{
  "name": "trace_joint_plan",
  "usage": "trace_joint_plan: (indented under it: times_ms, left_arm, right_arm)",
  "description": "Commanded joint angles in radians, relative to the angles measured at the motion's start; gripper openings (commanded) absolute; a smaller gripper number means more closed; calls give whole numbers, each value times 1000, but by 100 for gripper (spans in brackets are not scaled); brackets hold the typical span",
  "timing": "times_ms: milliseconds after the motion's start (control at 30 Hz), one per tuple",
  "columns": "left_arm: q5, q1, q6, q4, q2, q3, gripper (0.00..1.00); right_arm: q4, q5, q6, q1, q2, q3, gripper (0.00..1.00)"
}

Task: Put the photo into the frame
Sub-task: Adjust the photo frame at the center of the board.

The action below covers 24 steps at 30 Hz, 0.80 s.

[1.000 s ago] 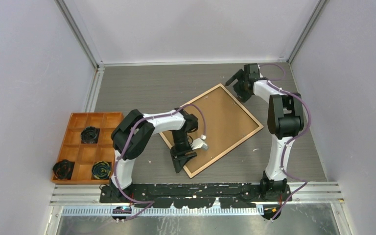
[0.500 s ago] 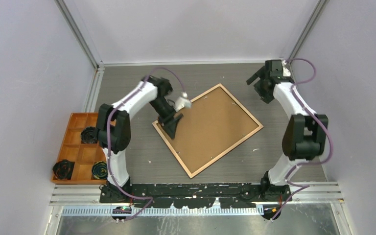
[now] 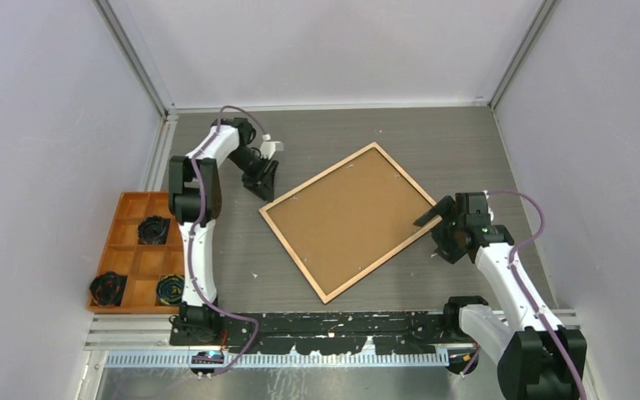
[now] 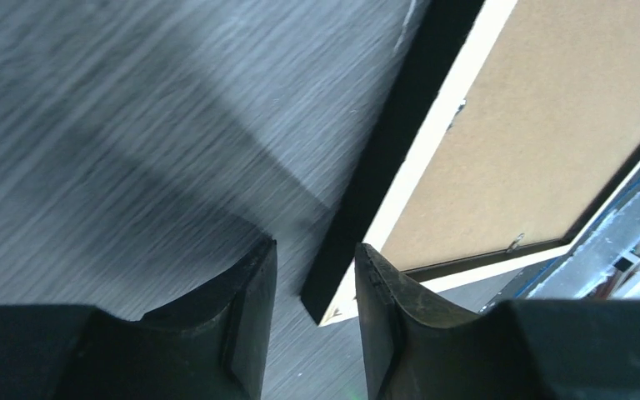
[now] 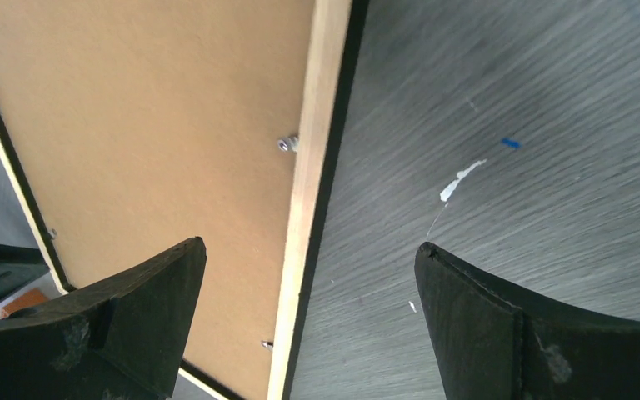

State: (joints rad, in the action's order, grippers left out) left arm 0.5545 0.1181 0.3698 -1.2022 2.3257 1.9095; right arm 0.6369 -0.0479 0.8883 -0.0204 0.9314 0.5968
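Lying back-up on the table, the frame is seen with its light wood rails uppermost and a brown backing board seated inside them. The photo is not shown in any view; whether it sits beneath the board cannot be told.

The left gripper is held with its jaws only narrowly parted and nothing between them, and the frame's corner lies just beyond the tips. The right gripper is spread wide and empty. One rail is seen through the gap between its jaws, and a small metal tab lies just ahead of the tips.

The frame is judged light and stiff but thin-railed, and little edge is offered by its flat lie. A hold would best be taken across a rail near a corner. A print would be judged flimsy and easily creased, so it should be gripped lightly at its border.
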Motion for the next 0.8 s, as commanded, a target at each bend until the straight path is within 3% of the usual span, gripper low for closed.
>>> trace_joint_plan:
  times_ms: [0, 267, 467, 767]
  left_arm:
    - [79, 7, -22, 29, -40, -40, 40]
    - [141, 12, 24, 67, -95, -211, 35]
    - [142, 33, 60, 91, -159, -366, 31]
    - [249, 92, 135, 60, -261, -577, 31]
  right_arm:
    - [-134, -110, 84, -2, 26, -71, 100]
    - [-355, -144, 98, -1, 270, -31, 100]
    - [-391, -130, 68, 8, 434, 80, 100]
    - [-403, -149, 46, 51, 653, 303, 100]
